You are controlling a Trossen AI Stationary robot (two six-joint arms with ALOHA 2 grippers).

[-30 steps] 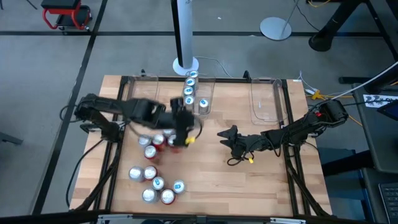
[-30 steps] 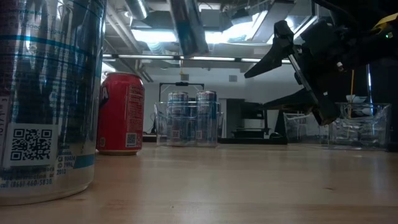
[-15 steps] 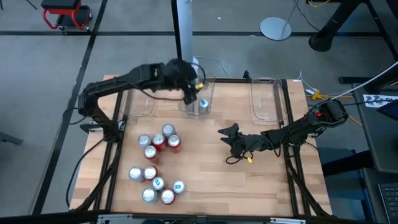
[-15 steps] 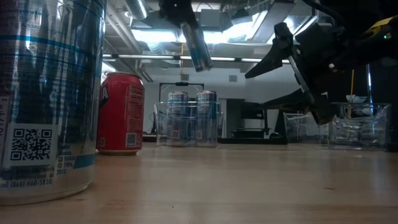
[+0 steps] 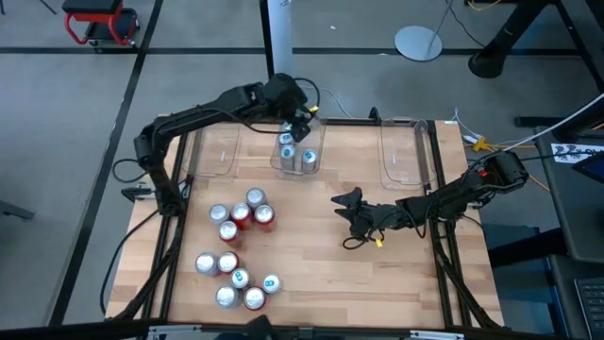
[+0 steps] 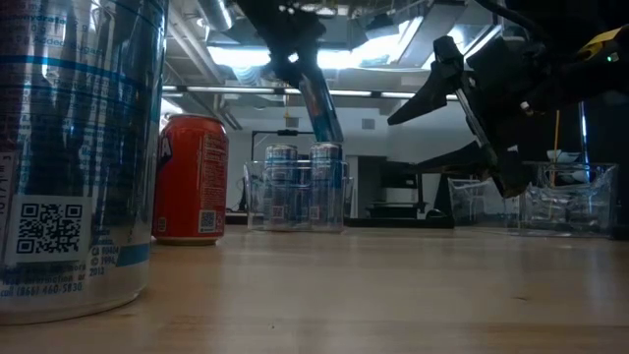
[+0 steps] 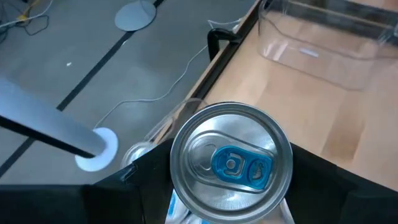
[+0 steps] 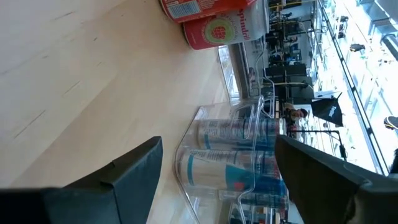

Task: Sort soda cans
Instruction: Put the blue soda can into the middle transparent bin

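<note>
Since the earlier frames the left end effector (image 5: 300, 111) has carried its blue-and-white can (image 7: 231, 164) from the loose cans (image 5: 241, 215) on the bench (image 5: 321, 274) out to the far end of the middle bin (image 5: 318, 132), where sorted cans (image 5: 308, 158) stand just in front of it. Only the left wrist view shows the can's silver top clamped between both fingers (image 7: 146, 186); the low view shows it tilted. The right end effector (image 5: 347, 208) hangs still, jaws spread and empty.
</note>
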